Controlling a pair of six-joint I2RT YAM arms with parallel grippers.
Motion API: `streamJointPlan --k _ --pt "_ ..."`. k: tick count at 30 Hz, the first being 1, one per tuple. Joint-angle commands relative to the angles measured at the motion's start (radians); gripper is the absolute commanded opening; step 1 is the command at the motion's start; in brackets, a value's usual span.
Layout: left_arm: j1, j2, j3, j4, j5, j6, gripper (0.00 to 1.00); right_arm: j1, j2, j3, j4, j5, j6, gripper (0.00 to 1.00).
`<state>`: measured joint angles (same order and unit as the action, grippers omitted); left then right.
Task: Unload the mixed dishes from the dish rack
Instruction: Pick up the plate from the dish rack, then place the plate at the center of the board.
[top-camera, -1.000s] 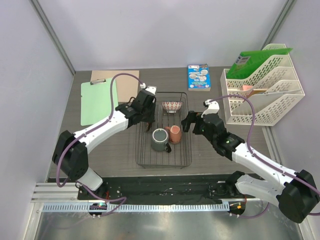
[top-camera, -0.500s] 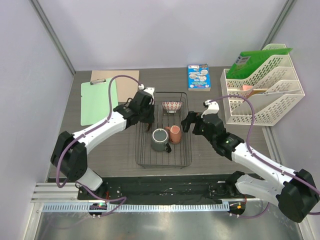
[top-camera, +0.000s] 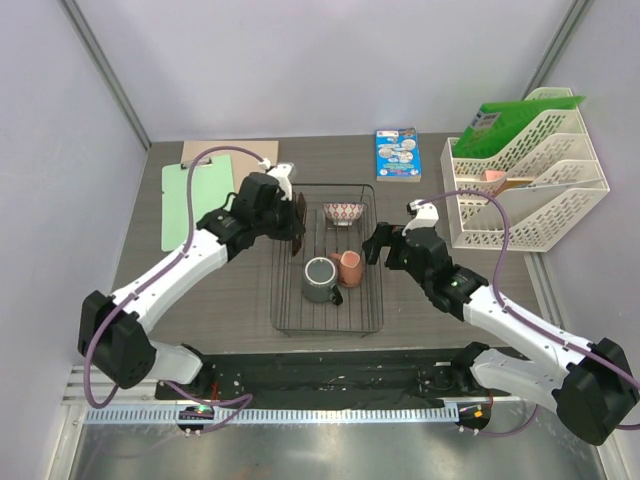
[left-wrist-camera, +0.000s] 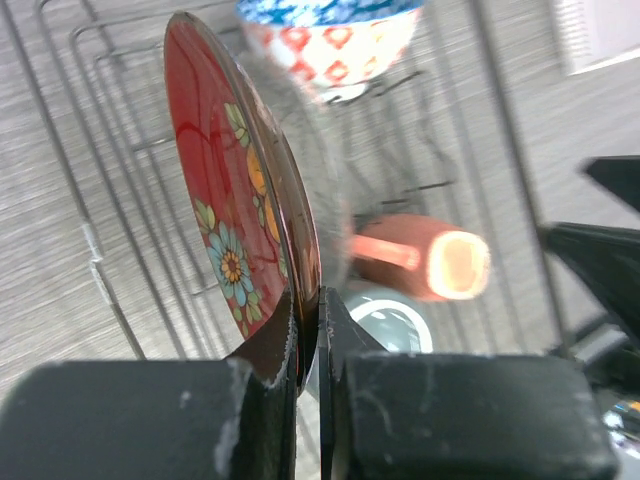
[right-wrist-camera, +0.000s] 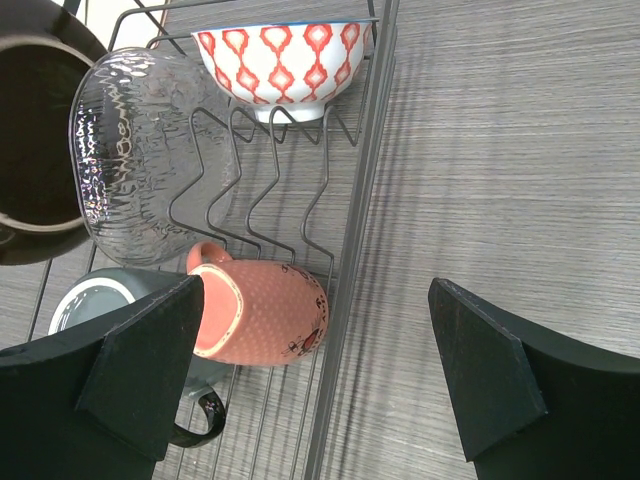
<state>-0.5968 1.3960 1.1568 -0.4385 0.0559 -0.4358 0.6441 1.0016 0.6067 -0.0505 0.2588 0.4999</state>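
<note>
While the left hand (left-wrist-camera: 310, 330) is clamping the dark red plate (left-wrist-camera: 225, 200) upright, the right hand (right-wrist-camera: 315, 370) is hovering wide open, salmon-pink cup (right-wrist-camera: 265, 325) just ahead.

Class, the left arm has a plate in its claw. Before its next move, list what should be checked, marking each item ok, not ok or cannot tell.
1. Left claw shut on the rim of the red plate: ok.
2. Plate lifted free of the dish rack wires: cannot tell.
3. Right claw open and apart from the plate: ok.
4. Bare table left of the rack for a set-down: ok.
5. Bowl, salmon cup and mug sitting in the rack, held by neither claw: ok.
</note>
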Motion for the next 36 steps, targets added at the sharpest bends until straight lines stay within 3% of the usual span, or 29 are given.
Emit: streamJointPlan --k 1,5,9,13,17,20,26,32,36 --pt "0.028 -0.097 0.011 0.113 0.174 -0.021 0.0 0.005 -0.021 0.013 0.018 0.003 0.003 1.0" --pt "0.029 -0.175 0.018 0.13 0.229 -0.026 0.0 0.005 -0.041 0.024 0.002 0.01 -0.007 1.0" --pt "0.028 -0.253 0.11 -0.048 0.205 0.038 0.0 0.005 -0.057 0.082 -0.05 0.014 -0.006 0.99" --pt "0.028 -0.294 0.223 -0.278 0.002 0.161 0.0 0.005 -0.032 0.192 -0.123 0.013 0.002 0.99" --pt "0.015 -0.35 0.219 -0.405 -0.221 0.227 0.0 0.003 0.029 0.307 -0.175 -0.007 0.031 1.0" --pt "-0.032 -0.42 0.156 -0.421 -0.408 0.276 0.0 0.002 0.095 0.424 -0.209 -0.049 0.069 1.0" --pt "-0.138 -0.488 0.066 -0.414 -0.591 0.347 0.0 0.002 0.225 0.58 -0.282 -0.147 0.101 1.0" --pt "-0.328 -0.431 0.05 -0.393 -0.813 0.482 0.0 0.003 0.305 0.646 -0.311 -0.205 0.083 1.0" --pt "-0.362 -0.329 0.069 -0.341 -0.953 0.517 0.0 0.002 0.318 0.64 -0.321 -0.207 0.088 1.0"
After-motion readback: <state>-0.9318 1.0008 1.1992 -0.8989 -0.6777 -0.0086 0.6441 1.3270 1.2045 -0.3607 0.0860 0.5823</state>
